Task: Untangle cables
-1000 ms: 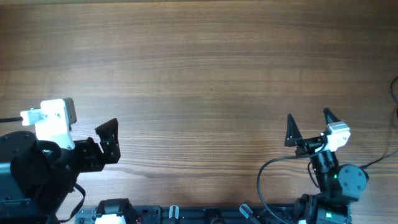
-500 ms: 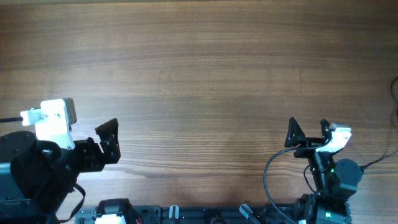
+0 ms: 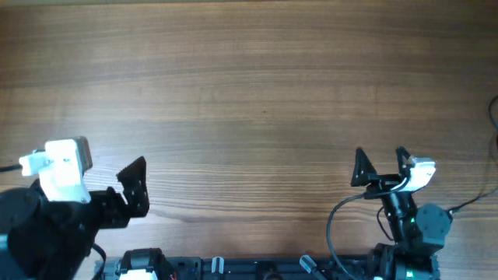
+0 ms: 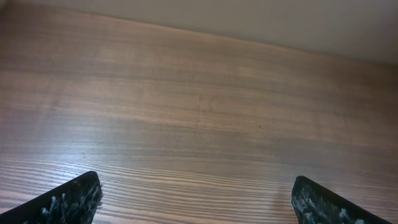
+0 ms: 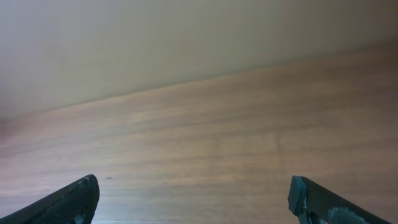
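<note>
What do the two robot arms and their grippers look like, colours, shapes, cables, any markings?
Both arms are black. The left arm is bulky with a white boxy block at its wrist; the right arm is slimmer, with a smaller white piece, a green light and a looping black cable. The left gripper and right gripper have pointed black fingers, their tips flecked white.

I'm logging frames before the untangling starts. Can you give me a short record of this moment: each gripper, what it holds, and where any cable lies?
left gripper: open, holding nothing, at the near left of the table
right gripper: open, holding nothing, at the near right
cable: thin black cord at the right edge of the overhead view, mostly cut off by the frame
cable contact: apart from both grippers
table: brown wood
task state: no cable gripped yet
</note>
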Robot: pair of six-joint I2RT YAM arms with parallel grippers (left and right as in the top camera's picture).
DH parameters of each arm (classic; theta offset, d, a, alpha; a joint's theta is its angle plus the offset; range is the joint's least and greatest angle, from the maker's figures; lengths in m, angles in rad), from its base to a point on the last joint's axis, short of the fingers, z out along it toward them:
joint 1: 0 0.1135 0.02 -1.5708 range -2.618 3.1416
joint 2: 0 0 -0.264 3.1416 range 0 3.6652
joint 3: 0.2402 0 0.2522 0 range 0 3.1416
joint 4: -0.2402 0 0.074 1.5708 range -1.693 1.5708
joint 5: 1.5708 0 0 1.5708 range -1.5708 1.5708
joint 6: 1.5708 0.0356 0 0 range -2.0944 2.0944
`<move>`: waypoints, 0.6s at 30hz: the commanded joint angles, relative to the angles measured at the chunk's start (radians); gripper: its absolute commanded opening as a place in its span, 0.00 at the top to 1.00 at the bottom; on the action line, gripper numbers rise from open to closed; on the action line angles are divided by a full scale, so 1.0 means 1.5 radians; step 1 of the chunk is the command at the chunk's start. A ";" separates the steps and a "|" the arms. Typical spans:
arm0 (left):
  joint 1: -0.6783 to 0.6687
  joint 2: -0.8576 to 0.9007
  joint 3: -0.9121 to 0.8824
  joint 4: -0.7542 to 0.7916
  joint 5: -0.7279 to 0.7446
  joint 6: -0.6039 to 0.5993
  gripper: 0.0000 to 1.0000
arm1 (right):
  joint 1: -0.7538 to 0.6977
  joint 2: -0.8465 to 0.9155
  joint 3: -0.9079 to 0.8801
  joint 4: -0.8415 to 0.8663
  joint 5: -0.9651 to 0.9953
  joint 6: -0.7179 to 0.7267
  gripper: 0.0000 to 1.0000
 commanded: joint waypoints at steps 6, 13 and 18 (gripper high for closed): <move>0.005 -0.073 0.005 0.003 -0.019 0.009 0.00 | 0.049 -0.015 0.004 0.002 0.009 0.008 0.01; 0.005 -0.167 0.005 -0.011 -0.035 0.007 0.00 | 0.049 -0.014 0.004 0.002 0.009 0.007 0.00; 0.005 -0.183 0.005 -0.052 -0.041 0.003 0.00 | 0.049 -0.014 0.004 0.002 0.009 0.007 0.01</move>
